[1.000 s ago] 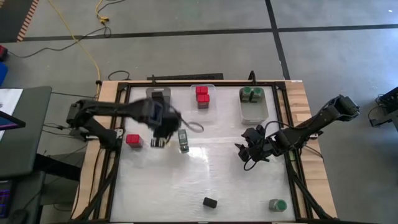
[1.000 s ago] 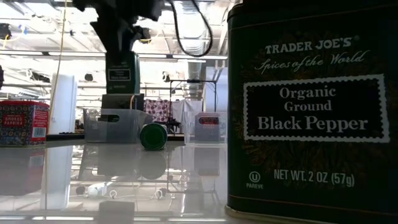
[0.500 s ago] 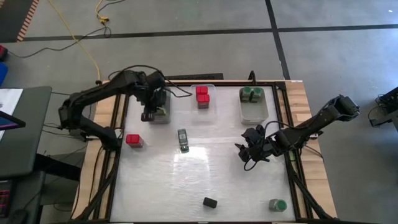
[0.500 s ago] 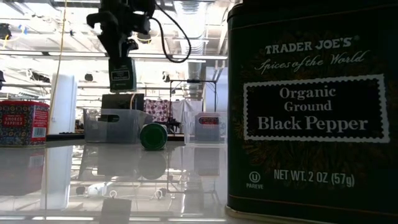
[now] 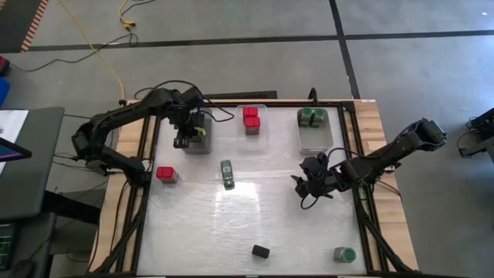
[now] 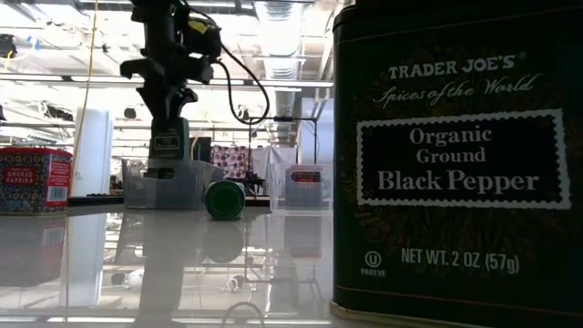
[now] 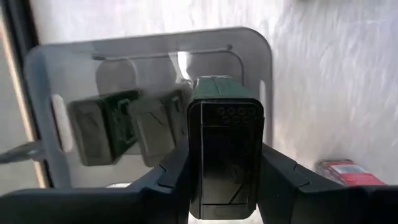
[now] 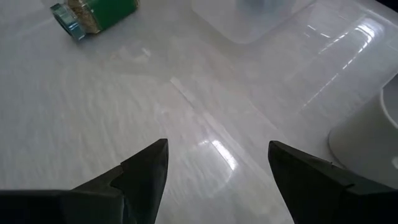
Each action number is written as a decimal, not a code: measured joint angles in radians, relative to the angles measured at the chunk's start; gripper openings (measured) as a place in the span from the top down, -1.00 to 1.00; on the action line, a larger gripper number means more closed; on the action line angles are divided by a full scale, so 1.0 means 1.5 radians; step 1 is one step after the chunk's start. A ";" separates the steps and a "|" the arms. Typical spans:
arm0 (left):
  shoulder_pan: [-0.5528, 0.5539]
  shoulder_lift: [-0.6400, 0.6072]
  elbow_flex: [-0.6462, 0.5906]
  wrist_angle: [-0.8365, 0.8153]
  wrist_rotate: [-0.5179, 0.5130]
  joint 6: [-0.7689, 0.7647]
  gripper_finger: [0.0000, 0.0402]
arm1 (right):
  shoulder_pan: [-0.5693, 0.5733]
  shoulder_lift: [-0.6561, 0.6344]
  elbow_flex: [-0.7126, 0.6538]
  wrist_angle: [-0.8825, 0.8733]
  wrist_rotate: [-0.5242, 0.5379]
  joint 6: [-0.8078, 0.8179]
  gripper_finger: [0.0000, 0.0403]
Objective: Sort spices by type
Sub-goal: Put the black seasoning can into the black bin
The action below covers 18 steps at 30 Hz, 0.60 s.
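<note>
Since the earlier frames, the left gripper (image 5: 187, 133) has carried the black tin (image 5: 197, 132) from mid-table to the left bin (image 5: 197, 147) at the far edge and lowered it; the right arm has not shifted.

High view: the left arm reaches over that bin; the middle bin (image 5: 252, 131) holds red boxes (image 5: 251, 120); the right bin (image 5: 315, 140) holds green-lidded jars (image 5: 312, 116); a lying jar (image 5: 226, 173), a red box (image 5: 166, 174), a black box (image 5: 261, 251) and a green jar (image 5: 344, 253) remain loose; the right gripper (image 5: 311, 183) waits near the right bin, fingers spread, holding nothing.

Low view: the tin hangs upright, partly inside the bin; a black pepper tin (image 6: 455, 155) fills the foreground.

Left wrist view: the fingers (image 7: 171, 174) pinch the tin's sides above two black tins (image 7: 127, 127) already in the bin.
</note>
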 joint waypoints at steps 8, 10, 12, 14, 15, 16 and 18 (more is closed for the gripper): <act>0.028 0.039 0.000 0.020 0.029 0.027 0.39 | 0.002 0.000 0.000 0.000 0.000 0.000 -0.52; 0.028 0.054 0.000 0.022 0.032 0.031 0.39 | 0.002 0.000 0.000 -0.001 0.000 0.000 -0.52; 0.028 0.070 0.000 0.025 0.033 0.032 0.39 | 0.002 0.000 0.000 -0.001 0.000 0.000 -0.52; 0.028 0.085 0.000 0.034 0.033 0.032 0.39 | 0.002 0.000 0.000 -0.001 0.000 0.000 -0.52; 0.028 0.092 0.000 0.040 0.034 0.034 0.39 | 0.002 0.000 0.000 -0.001 0.000 0.000 -0.52; 0.028 0.097 0.000 0.046 0.034 0.038 0.39 | 0.002 0.000 0.000 -0.001 0.000 0.000 -0.52; 0.030 0.108 0.000 0.049 0.034 0.044 0.39 | 0.002 0.000 0.000 -0.001 0.000 -0.001 -0.52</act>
